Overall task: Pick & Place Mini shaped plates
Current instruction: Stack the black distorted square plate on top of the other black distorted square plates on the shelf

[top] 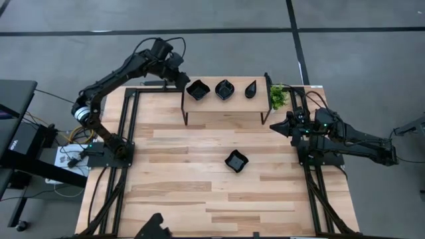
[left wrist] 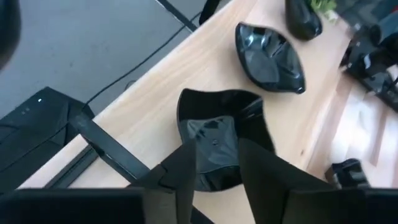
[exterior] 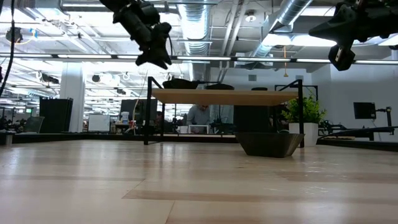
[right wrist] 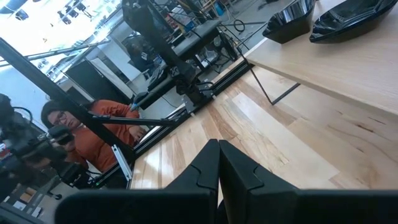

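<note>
Left gripper [left wrist: 217,162] open just above a wavy square plate [left wrist: 217,134] on the shelf [left wrist: 155,106], holding nothing.
Glossy, stiff, likely slippery and breakable: the raised rim is the place to pinch; right gripper [right wrist: 217,163] waits shut and empty.

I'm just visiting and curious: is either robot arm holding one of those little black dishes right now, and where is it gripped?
Neither is. The left gripper is open above the wavy-edged square dish on the raised shelf; the right gripper is shut on nothing.
</note>
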You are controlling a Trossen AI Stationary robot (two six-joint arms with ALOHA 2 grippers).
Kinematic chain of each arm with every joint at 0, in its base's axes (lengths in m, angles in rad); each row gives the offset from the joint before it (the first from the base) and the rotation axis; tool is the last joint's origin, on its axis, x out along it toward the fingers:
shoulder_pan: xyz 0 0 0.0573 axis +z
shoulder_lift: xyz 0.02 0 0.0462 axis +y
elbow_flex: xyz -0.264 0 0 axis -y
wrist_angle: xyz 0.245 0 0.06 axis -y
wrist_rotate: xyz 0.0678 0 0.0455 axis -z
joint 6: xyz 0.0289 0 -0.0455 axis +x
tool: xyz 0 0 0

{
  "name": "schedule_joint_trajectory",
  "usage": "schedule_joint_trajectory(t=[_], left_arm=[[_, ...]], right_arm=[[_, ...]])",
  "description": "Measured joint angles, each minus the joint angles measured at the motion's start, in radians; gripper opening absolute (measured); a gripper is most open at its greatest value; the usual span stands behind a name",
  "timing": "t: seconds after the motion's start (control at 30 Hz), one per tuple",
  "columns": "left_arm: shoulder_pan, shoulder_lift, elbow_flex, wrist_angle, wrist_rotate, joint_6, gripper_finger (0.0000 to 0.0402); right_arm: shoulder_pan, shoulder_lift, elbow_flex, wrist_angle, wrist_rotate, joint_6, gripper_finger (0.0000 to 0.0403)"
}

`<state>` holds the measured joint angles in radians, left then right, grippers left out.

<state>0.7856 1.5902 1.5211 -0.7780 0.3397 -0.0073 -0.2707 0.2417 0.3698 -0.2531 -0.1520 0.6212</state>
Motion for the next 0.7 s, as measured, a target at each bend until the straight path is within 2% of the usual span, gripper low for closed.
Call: schedule_joint_trajectory(t=[0.1, 0.2, 0.4, 0.57, 0.7], left_arm=[[-0.018, -0.036, 0.000, 0.000, -0.003, -0.064, 0.0131], [-0.083, -0.067, 0.000, 0.000, 0.008, -0.080, 0.0136], [-0.353, -0.091, -0.003, 0.004, 0.004, -0.002, 0.0132], [-0.567, -0.090, -0.075, 0.101, -0.123, -0.013, 0.0126], [-0.661, -0.090, -0.173, 0.261, -0.178, -0.086, 0.0124]], right_arm=[[0.000, 0.000, 0.000, 0.000, 0.000, 0.000, 0.0001], [0.000, 0.000, 0.000, 0.000, -0.001, 0.000, 0.0001], [0.000, 0.000, 0.000, 0.000, -0.003, 0.000, 0.0001], [0.001, 0.000, 0.000, 0.000, -0.003, 0.000, 0.0001], [0.001, 0.000, 0.000, 0.000, -0.003, 0.000, 0.0001]])
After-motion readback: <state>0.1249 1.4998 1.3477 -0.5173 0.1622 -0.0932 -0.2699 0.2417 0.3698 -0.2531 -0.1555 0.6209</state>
